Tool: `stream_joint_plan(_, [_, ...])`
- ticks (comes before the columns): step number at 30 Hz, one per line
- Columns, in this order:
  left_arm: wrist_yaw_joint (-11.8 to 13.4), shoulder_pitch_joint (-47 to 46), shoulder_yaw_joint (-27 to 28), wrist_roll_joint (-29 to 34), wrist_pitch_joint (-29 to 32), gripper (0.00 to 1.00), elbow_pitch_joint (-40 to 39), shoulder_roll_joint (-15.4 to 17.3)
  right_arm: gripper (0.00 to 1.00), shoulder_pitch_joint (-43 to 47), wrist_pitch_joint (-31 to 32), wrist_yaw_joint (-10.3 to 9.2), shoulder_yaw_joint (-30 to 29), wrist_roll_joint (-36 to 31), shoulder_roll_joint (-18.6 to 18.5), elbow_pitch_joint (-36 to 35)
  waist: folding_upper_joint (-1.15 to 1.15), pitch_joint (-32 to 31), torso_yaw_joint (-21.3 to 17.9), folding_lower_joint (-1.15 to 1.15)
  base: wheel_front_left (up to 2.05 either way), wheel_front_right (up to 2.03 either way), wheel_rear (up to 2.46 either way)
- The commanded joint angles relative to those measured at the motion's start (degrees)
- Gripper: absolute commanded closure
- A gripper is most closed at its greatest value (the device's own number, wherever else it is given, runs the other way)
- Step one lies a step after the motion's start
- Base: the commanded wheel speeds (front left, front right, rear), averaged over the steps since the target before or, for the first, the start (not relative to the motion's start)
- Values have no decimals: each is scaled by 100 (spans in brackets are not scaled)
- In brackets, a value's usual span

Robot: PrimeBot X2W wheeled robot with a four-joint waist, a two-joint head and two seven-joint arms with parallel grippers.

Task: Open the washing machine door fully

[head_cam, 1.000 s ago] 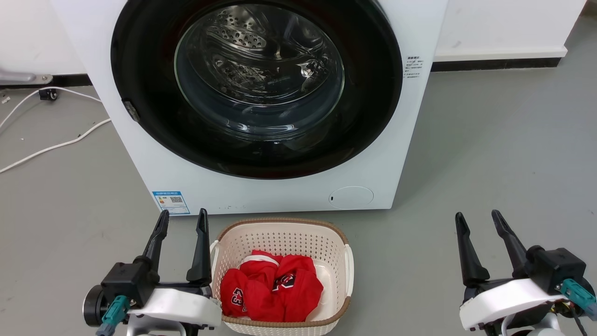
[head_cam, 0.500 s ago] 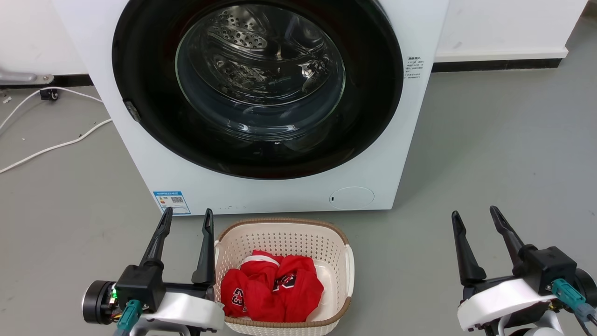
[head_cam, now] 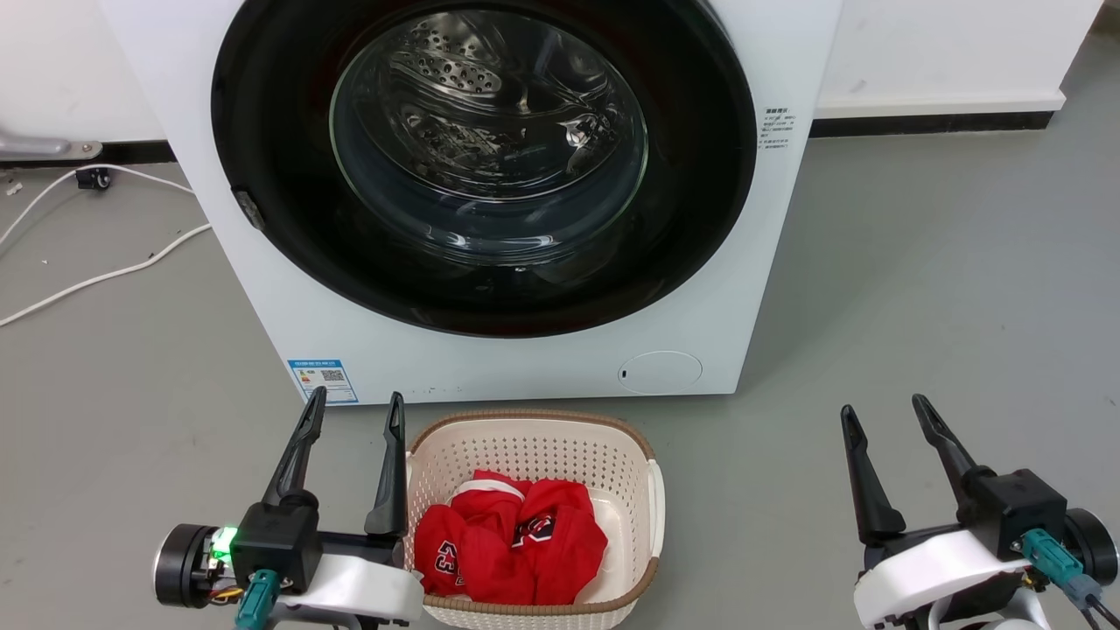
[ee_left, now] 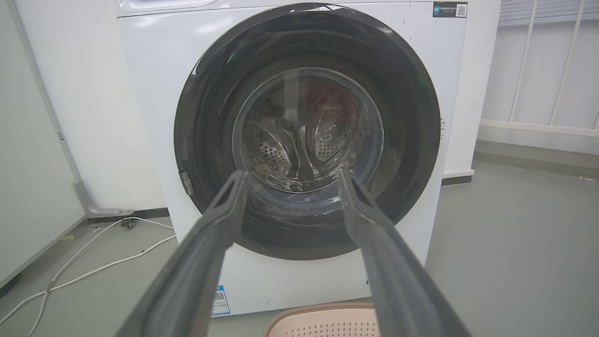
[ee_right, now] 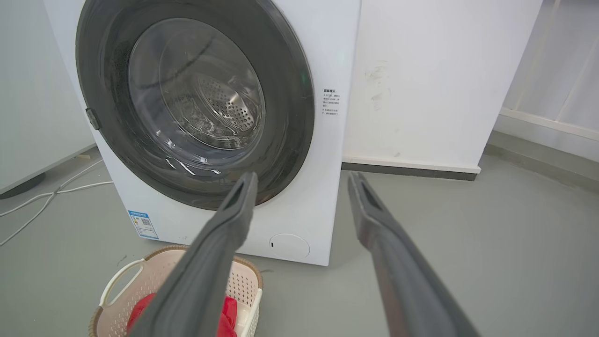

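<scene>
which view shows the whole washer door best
The left wrist view: the washing machine door shows as a full circle, with the left gripper crossing its lower part. The head and right wrist views cut off its top; the latter sees it obliquely.

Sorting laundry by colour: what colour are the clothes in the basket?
The clothes are red; head view shows them best.

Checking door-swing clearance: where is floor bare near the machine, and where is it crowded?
Bare floor lies right of the washing machine, bordered by wall and right gripper. Crowded: basket before the washing machine door, left gripper beside it; cables cross the left floor.
</scene>
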Motion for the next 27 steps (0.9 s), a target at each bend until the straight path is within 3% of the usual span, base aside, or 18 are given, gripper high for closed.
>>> stream_joint_plan(1, [-31,68,22,-20,-13,0,10,-15,0,32,-32,-2,-2,38,19,33,0,1,0,0,0,0,0])
stream_joint_plan(14, [-88,66,101,-133,-13,0,104,-75,0,-35,-85,-2,-4,181,18,169,0,-14,5,0,0,0,0])
stream_joint_plan(16, [-99,60,111,-102,-13,0,120,-88,74,-54,-84,-2,5,232,18,206,0,-3,7,0,0,0,0])
stream_joint_plan(17, [-102,56,113,-95,-13,0,125,-89,100,-59,-100,-2,15,242,18,209,0,0,8,0,0,0,0])
stream_joint_plan(24, [-115,45,117,-52,-13,0,138,-102,100,-84,-342,-2,96,644,17,155,0,2,17,0,0,0,0])
stream_joint_plan(27, [-119,55,119,-47,-13,0,135,-107,100,-73,-527,-2,162,2048,17,206,0,-3,22,0,0,0,0])
